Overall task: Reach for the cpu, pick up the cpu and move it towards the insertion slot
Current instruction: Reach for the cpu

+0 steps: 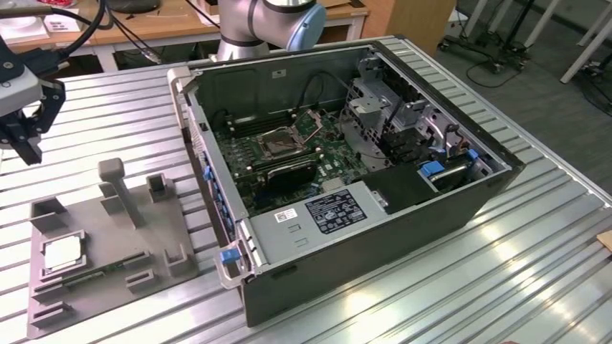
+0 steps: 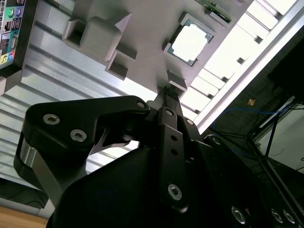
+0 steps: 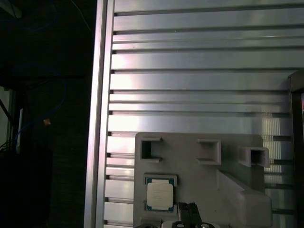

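First wrist view: black gripper [image 3: 188, 209] hovering near grey plastic fixture [image 3: 204, 185], jaws seeming pressed together, gripping nothing. Silver-faced square cpu [image 3: 159, 194] lying in fixture recess, apart from gripper. Risk: descending like this, jaws would be striking chip face or recess walls. Farther, exterior view: black computer case [image 1: 402, 236] wall standing between fixture and metal-framed insertion slot [image 1: 282, 141].

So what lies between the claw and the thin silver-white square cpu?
In the second wrist view, a small raised block of the grey plastic fixture sits between the black claw and the cpu.
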You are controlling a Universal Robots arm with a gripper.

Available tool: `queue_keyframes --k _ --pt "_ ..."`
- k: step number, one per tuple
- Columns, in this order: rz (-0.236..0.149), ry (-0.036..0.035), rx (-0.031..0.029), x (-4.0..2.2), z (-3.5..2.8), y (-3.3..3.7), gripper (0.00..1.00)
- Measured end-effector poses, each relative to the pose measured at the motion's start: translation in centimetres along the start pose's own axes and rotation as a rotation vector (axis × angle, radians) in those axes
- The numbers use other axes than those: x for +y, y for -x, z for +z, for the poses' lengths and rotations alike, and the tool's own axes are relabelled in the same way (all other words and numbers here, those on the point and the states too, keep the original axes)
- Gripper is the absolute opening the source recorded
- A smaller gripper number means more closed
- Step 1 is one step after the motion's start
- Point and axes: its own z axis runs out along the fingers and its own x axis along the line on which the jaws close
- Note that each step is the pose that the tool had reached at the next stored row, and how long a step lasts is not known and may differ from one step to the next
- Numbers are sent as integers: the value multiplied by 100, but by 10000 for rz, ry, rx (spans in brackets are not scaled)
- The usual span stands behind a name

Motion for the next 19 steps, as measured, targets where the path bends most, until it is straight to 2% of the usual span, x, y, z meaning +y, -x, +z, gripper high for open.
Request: queue_keyframes --k 19 --pt "1 0 1 -5 42 -10 11"
